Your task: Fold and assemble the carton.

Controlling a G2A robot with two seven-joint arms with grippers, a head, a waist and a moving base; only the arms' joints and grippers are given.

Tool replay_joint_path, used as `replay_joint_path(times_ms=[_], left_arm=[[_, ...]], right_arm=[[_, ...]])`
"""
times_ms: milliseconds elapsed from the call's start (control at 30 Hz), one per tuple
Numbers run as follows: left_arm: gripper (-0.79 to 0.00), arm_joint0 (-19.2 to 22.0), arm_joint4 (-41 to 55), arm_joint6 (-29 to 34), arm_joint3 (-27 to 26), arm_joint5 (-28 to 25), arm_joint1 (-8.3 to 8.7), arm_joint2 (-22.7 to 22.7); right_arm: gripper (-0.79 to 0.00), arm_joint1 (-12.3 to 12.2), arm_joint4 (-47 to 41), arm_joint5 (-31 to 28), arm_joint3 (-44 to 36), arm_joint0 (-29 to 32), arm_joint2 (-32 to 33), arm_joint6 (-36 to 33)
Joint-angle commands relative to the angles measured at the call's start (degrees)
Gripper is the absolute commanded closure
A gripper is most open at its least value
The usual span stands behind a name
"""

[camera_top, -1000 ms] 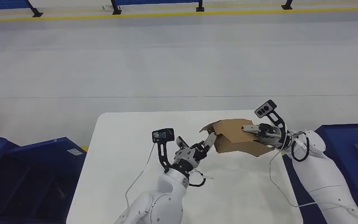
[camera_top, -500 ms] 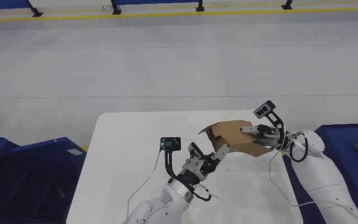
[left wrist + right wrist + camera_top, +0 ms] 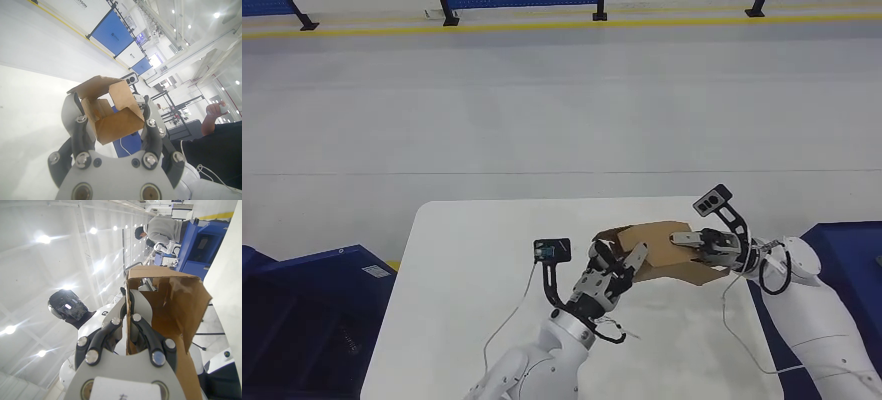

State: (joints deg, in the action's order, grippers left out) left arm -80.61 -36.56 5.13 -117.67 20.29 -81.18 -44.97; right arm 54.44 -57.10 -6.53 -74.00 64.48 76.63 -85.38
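Right pincer (image 3: 130, 308) clamps creased brown cardboard carton (image 3: 179, 298); left pincer (image 3: 111, 105) straddles it, spread.

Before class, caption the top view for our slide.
Right fingers pinch a brown carton over the table; left fingers straddle its end.

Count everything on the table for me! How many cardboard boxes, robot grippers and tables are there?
carton: 1
grippers: 2 (left gripper, right gripper)
table: 1
Total: 4
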Motion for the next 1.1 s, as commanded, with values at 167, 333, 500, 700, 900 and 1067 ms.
replay_joint_path(times_ms=[167,333,500,700,900,1067], left_arm=[[-0.413,0.6,-0.2,-0.5,0.8,0.6,-0.56,0.3],[-0.391,1.1,-0.2,-0.3,1.2,0.9,-0.99,0.8],[-0.372,1.7,0.0,0.0,2.1,0.8,-1.42,1.4],[-0.385,1.2,-0.2,-0.4,1.4,0.7,-1.64,0.7],[-0.391,-0.5,-0.7,0.1,0.6,0.5,-1.43,-0.6],[-0.363,-0.6,-1.3,0.9,1.2,0.2,-1.55,-0.5]], right_arm=[[0.0,0.1,0.4,0.3,0.0,-0.1,0.4,-0.5],[0.0,0.2,0.5,0.7,0.3,-0.3,0.6,-0.9],[0.0,0.3,0.6,1.0,0.5,-0.5,0.6,-1.3],[0.0,0.5,-0.3,1.2,1.1,-0.6,1.0,-1.9],[0.0,0.6,-0.9,1.3,1.5,-0.6,1.3,-2.5],[0.0,0.7,-0.4,1.7,0.9,-0.6,1.5,-2.6]])
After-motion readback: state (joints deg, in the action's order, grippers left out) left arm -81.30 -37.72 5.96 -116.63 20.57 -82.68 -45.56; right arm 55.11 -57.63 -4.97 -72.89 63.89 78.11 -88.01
